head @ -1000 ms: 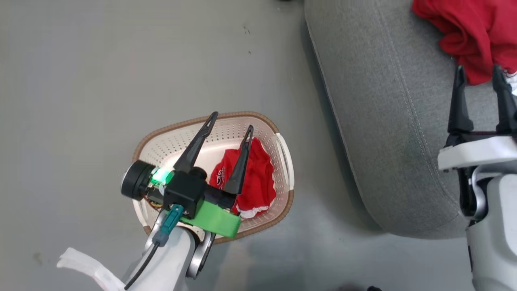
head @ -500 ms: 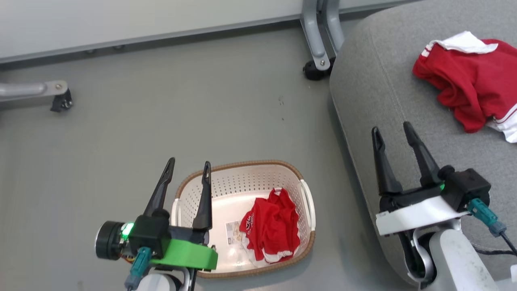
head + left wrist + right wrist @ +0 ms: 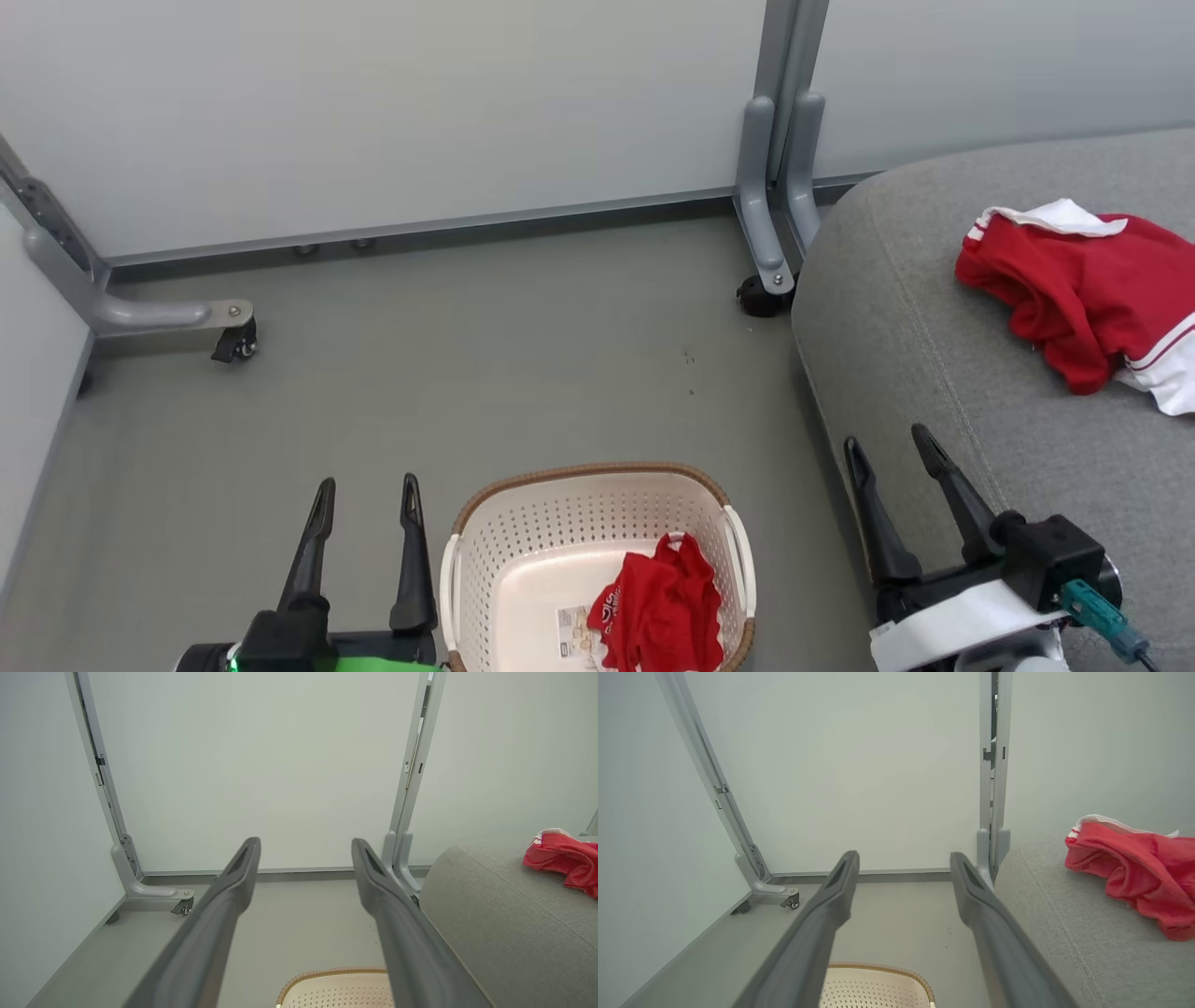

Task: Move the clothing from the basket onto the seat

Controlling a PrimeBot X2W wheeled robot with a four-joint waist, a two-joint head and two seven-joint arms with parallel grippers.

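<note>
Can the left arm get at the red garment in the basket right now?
Probably yes: the left gripper, jaws open and empty, sits just left of the basket, whose top is open, with nothing covering the garment.

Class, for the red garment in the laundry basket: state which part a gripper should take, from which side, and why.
Pinch the raised crumpled ridge of the red garment, descending from above through the open top. The walls of the laundry basket close off every side, and the heap lies against the right wall, so likely only its upper folds offer purchase.
</note>
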